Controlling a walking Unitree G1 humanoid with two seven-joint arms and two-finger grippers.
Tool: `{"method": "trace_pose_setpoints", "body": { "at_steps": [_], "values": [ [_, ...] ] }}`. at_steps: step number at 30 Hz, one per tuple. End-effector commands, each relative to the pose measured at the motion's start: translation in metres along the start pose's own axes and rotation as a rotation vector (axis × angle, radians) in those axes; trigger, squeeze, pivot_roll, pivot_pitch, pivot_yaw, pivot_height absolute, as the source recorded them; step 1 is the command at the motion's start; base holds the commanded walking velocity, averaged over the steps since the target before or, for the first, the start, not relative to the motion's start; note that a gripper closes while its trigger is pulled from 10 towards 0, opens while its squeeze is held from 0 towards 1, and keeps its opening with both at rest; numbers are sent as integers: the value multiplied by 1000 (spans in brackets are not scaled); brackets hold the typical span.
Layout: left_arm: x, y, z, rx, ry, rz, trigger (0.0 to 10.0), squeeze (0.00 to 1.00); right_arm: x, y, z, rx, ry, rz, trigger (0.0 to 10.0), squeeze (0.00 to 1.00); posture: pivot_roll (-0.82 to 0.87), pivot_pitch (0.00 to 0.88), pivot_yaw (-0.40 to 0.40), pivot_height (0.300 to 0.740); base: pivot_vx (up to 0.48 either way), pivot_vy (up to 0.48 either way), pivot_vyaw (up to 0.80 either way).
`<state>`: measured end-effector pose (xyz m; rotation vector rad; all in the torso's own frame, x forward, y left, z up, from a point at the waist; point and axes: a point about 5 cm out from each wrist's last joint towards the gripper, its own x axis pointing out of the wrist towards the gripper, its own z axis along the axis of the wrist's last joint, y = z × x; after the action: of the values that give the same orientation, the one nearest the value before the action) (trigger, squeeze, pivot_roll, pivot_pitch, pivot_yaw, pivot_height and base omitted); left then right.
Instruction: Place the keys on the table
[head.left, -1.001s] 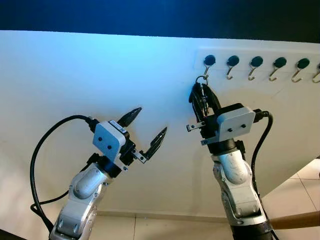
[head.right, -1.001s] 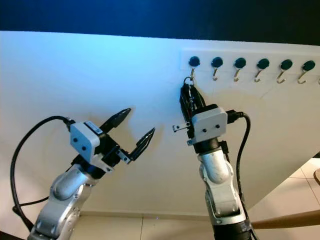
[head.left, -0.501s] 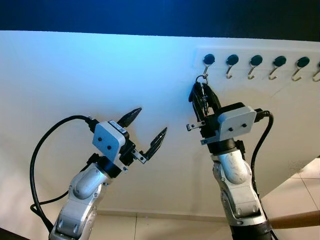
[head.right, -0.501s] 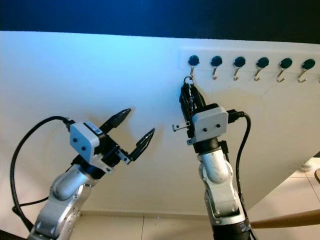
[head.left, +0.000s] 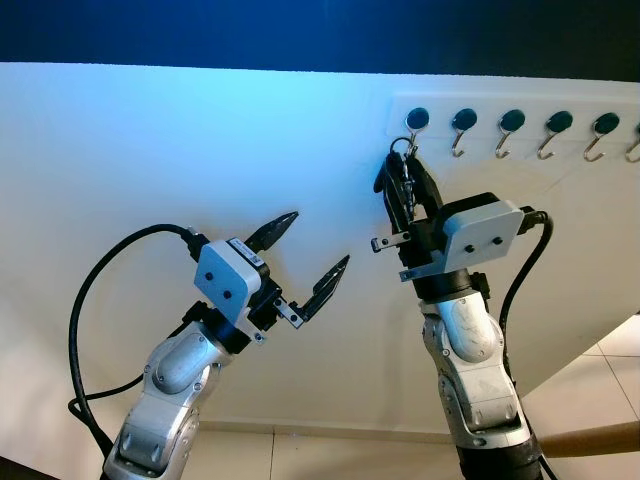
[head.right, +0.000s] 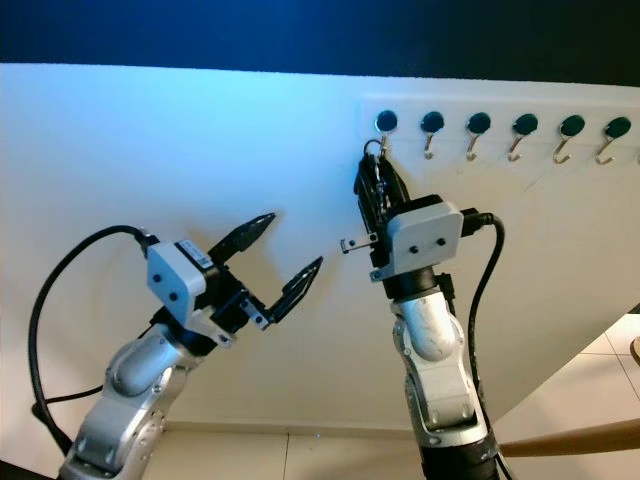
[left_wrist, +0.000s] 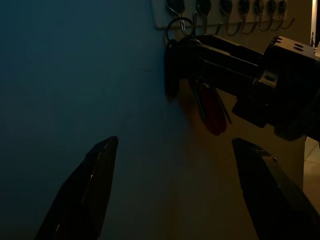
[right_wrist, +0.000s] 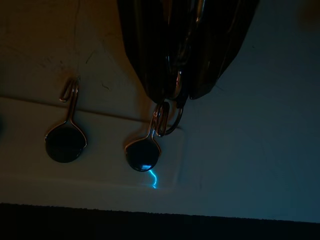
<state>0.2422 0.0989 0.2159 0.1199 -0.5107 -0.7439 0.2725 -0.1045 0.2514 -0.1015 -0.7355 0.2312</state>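
I see the right pincer raised up to the white wall, its two black fingers closed around the keys. The keys hang from a metal ring, and this ring is hooked on the leftmost hook of a row of hooks high on the wall, on the right side. In the right wrist view the ring sits on the hook just past the fingertips, but most of the bunch is hidden between the fingers, so I cannot count the keys. In the left wrist view a reddish piece hangs below the fingers; it is too dark for me to say what it is.

The left pincer is held in the air to the left of the right one, well apart from the keys. Its fingers are spread wide and they hold nothing.

The row of hooks is cut off at the right edge. At the bottom right I can see a bit of tiled floor and a brown wooden edge, too little of it to tell what it belongs to.
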Motion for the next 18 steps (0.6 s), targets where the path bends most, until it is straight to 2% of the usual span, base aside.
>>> {"method": "trace_pose_setpoints", "body": {
  "at_steps": [1, 10, 18],
  "values": [
    [1, -3, 4, -1, -12, -25, 10000, 0, 6, 2, 13, 14, -58, 11, 10000, 0, 21, 85, 6, 740, 0, 0, 0],
    [3, -4, 5, -4, -15, -40, 10000, 0, 6, 10, 18, 37, -74, 63, 10000, 0, 18, 89, 6, 740, 0, 0, 0],
    [0, -9, 4, -8, -1, -71, 10000, 0, -3, 15, 15, 49, -38, 80, 10000, 0, 17, 93, 6, 740, 0, 0, 0]
  ]
}}
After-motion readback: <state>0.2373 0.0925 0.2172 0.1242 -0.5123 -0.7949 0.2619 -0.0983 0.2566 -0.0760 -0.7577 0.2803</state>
